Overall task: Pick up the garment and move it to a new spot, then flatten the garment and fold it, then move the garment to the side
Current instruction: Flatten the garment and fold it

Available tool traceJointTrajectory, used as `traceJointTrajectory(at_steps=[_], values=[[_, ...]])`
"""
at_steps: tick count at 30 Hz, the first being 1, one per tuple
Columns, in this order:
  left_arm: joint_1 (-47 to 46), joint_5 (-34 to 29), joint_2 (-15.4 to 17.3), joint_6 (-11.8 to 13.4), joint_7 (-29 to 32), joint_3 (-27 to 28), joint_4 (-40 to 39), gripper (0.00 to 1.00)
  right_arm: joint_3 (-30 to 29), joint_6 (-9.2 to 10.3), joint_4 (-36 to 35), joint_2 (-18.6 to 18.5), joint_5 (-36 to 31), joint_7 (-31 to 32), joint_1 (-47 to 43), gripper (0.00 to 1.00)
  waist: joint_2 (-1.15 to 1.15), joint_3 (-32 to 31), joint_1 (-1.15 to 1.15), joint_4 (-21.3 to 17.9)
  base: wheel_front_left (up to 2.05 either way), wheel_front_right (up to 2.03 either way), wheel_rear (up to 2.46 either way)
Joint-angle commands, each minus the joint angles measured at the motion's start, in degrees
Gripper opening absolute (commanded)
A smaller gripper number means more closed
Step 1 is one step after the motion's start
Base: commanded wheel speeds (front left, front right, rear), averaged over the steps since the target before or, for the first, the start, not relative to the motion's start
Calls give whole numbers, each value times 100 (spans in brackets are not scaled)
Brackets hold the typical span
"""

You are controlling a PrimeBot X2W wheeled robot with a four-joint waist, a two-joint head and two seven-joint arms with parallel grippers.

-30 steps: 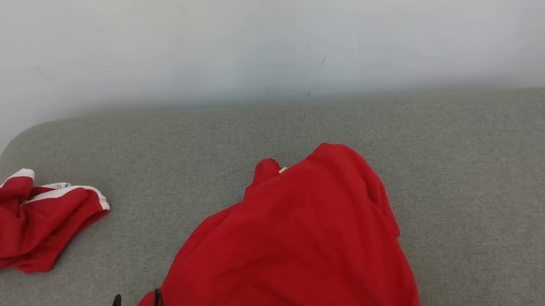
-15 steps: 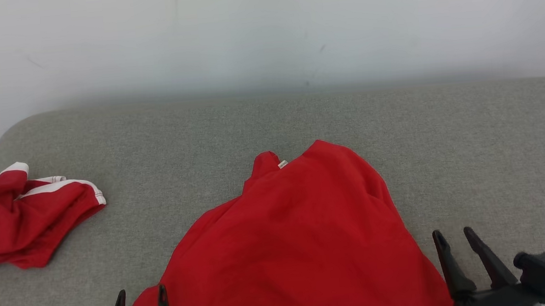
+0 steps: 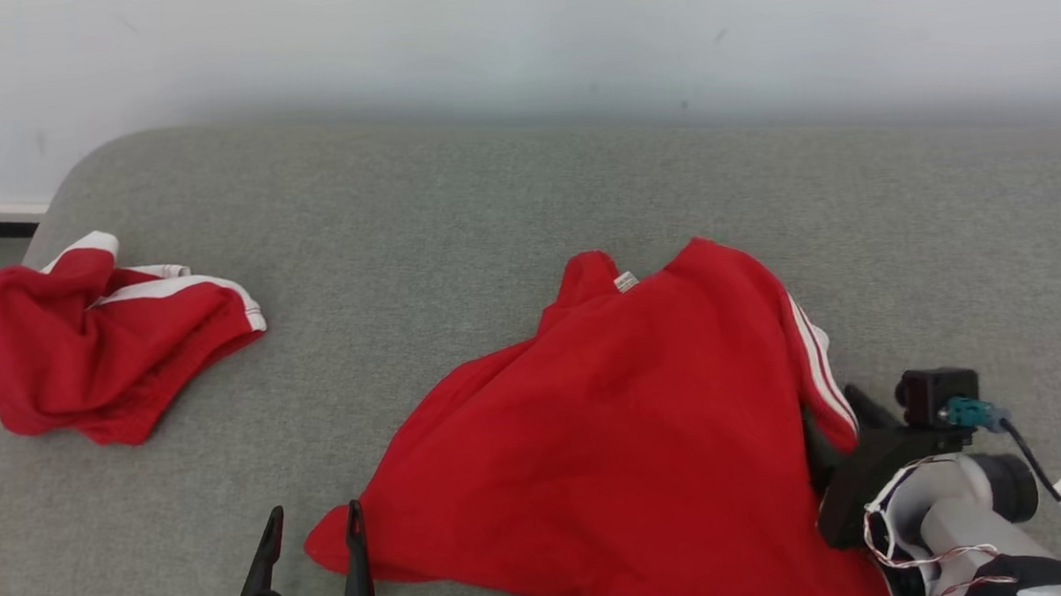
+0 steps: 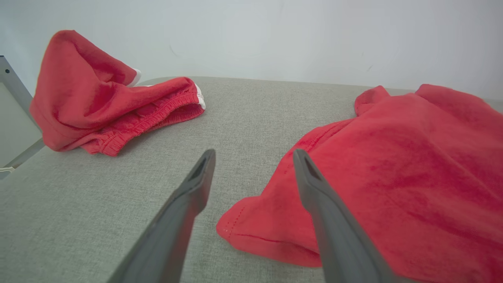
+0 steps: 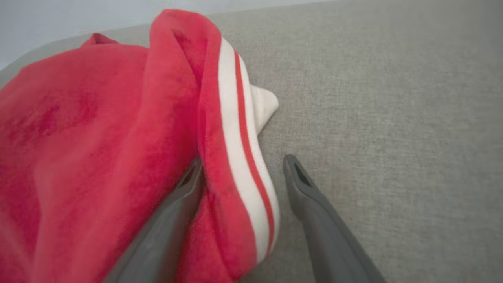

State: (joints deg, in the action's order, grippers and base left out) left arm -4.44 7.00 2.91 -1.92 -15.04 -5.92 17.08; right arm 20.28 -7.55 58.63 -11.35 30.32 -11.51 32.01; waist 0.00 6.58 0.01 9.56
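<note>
While the left gripper and right gripper are both standing released, the red garment is lying rumpled in the middle of the grey cushion.
Nearest, the garment's near corner is showing between the left gripper's spread fingers, and its white-striped edge is draping loosely between the right gripper's parted fingers. Farther left, well apart, a second red garment is sitting crumpled, and a pale wall is rising behind.
</note>
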Motion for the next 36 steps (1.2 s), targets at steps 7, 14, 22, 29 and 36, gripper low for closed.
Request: traceJointTrajectory(at_steps=[7,14,22,29,36], values=[[-38,64,-3,55,-14,-27,-12,100,264,13,173,-60,408,-141,370,0,0,38,-1,84,0,0,0],[1,97,-3,76,-14,-11,-17,100,510,13,-11,-568,438,-321,1167,0,0,10,-1,-15,0,0,0],[-106,151,-2,60,-14,-131,5,100,738,13,329,-991,413,-312,2141,0,0,43,-1,94,0,0,0],[-140,202,-3,94,-14,-230,19,100,898,13,992,-932,211,-359,2386,100,0,75,-1,210,0,0,0],[-5,185,-2,127,-14,-179,29,100,791,13,968,-1039,115,-368,2066,100,0,-96,-1,95,0,0,0]])
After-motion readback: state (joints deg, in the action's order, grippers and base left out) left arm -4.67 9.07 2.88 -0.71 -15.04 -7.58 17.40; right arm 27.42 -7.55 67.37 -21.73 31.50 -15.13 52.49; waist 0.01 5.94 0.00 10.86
